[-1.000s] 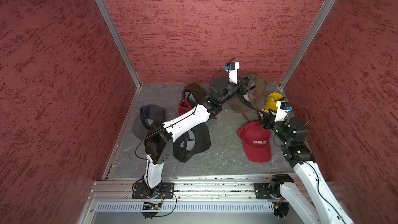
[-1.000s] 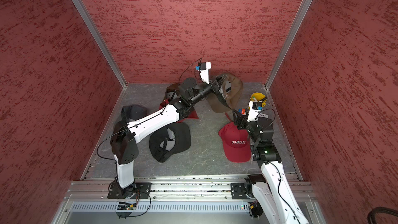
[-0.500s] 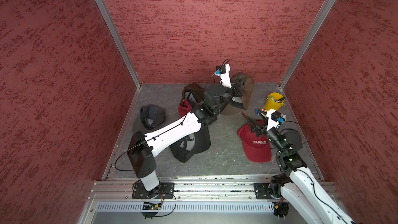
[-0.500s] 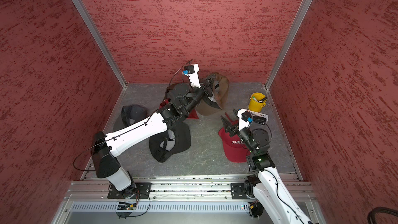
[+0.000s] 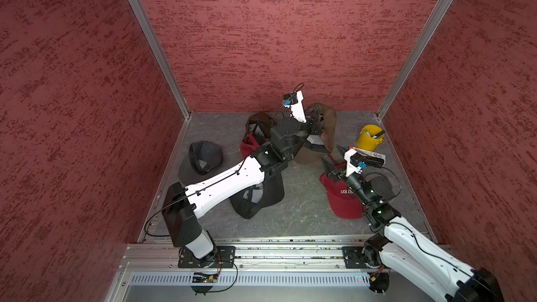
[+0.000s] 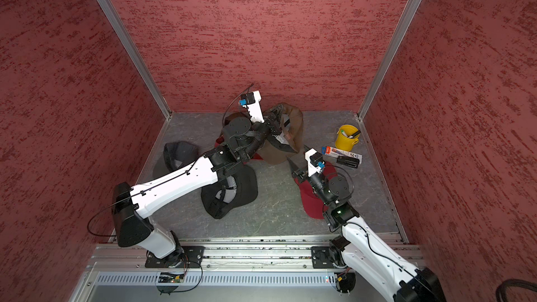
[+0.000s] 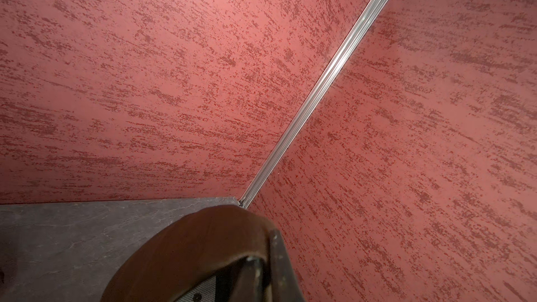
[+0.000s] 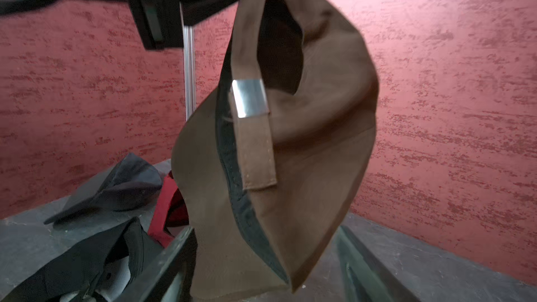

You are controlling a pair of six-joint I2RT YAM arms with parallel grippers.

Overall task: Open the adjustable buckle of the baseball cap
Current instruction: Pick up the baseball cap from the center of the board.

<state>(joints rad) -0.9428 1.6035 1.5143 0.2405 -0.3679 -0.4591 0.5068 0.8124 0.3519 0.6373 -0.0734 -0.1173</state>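
Red walls (image 5: pixel 261 39) behind, a soft, lightweight brown cap (image 8: pixel 319 146) hangs from the clamped left gripper (image 5: pixel 316 115); right gripper (image 5: pixel 333 158) spread wide, empty. Pinch the strap (image 8: pixel 257 158) by its probably slick buckle (image 8: pixel 249 98).

Brown cap (image 7: pixel 191 254): cut off by left wrist view's edge. Black cap (image 5: pixel 271 194): partly under left arm (image 5: pixel 229 181). Yellow bucket (image 5: pixel 366 144) contents: too small.

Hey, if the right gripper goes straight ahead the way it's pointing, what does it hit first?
Probably the brown cap: it hangs dead ahead of the open right gripper, buckle facing it. The gap is hard to judge.
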